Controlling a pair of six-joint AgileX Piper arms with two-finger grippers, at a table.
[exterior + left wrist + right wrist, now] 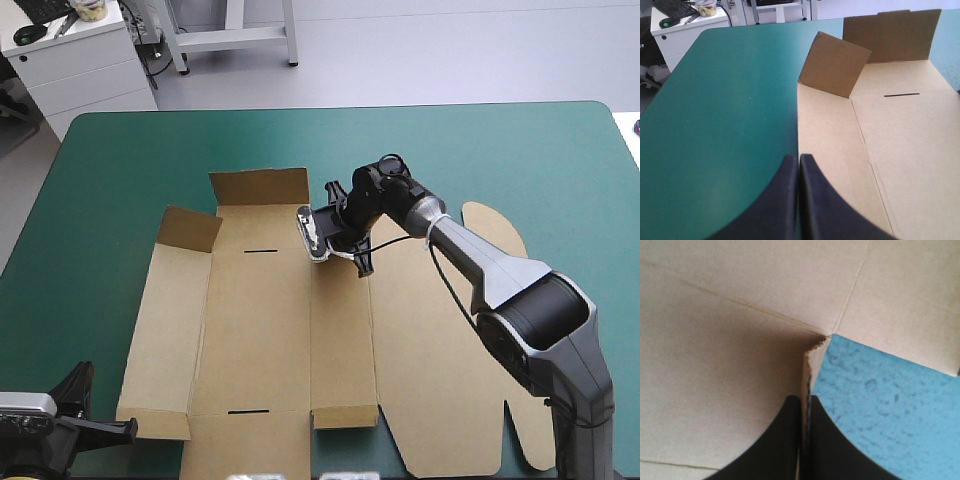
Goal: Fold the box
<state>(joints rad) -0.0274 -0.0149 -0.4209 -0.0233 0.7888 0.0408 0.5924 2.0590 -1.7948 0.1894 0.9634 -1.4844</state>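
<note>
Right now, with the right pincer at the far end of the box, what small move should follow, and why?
Probably open the right pincer, letting go of the flap it has already raised. Its fingers are shut on that flap's edge, the box lies mostly flat, and two neighbouring far flaps already stand raised.

The box [260,330] runs past the high view's bottom edge; the right arm [500,275] covers part of it.

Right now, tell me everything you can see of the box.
The box is a cut sheet of brown board with creases and two slots, lying mostly flat on the teal-green cover. Two far-end flaps stand raised. The right tool is shut on a third flap's edge; the left tool, shut, is by its near-left corner.
</note>
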